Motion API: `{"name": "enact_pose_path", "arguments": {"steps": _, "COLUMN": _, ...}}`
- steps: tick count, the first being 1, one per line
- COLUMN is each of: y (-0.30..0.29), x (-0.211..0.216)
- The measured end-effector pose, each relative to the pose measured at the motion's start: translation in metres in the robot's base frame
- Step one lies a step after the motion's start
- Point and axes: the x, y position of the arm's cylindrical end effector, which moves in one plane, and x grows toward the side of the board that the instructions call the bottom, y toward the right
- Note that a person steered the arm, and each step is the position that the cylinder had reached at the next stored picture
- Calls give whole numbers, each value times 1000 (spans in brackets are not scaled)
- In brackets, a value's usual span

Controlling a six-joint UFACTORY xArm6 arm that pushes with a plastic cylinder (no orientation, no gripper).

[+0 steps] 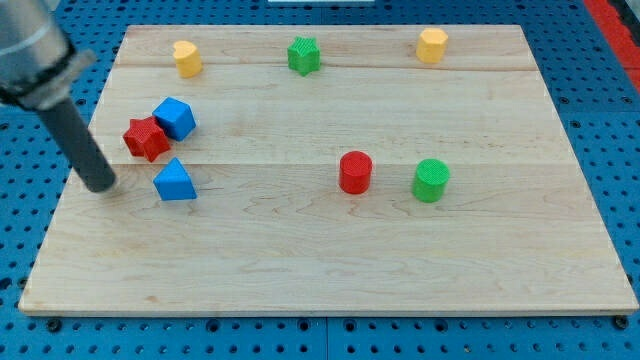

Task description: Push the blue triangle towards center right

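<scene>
The blue triangle [175, 181] lies on the wooden board [330, 250] at the view's left, just below a red star-shaped block [146, 138] and a blue cube-like block [175, 117]. My tip [100, 185] rests on the board to the left of the blue triangle, a short gap away, not touching it. The dark rod slants up to the view's top left.
A red cylinder [355, 172] and a green cylinder [431, 180] stand right of centre. Along the top edge are a yellow block [187, 58], a green star [304, 55] and a yellow hexagonal block [432, 45]. Blue pegboard surrounds the board.
</scene>
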Motion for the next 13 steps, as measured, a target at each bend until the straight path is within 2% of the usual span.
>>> {"name": "enact_pose_path", "arguments": {"steps": 1, "y": 36, "x": 2}}
{"name": "enact_pose_path", "arguments": {"steps": 3, "y": 90, "x": -23}}
{"name": "enact_pose_path", "arguments": {"steps": 4, "y": 125, "x": -16}}
{"name": "enact_pose_path", "arguments": {"steps": 6, "y": 238, "x": -43}}
{"name": "enact_pose_path", "arguments": {"steps": 8, "y": 306, "x": -58}}
{"name": "enact_pose_path", "arguments": {"steps": 10, "y": 292, "x": -83}}
{"name": "enact_pose_path", "arguments": {"steps": 11, "y": 344, "x": -86}}
{"name": "enact_pose_path", "arguments": {"steps": 12, "y": 369, "x": -86}}
{"name": "enact_pose_path", "arguments": {"steps": 13, "y": 368, "x": -86}}
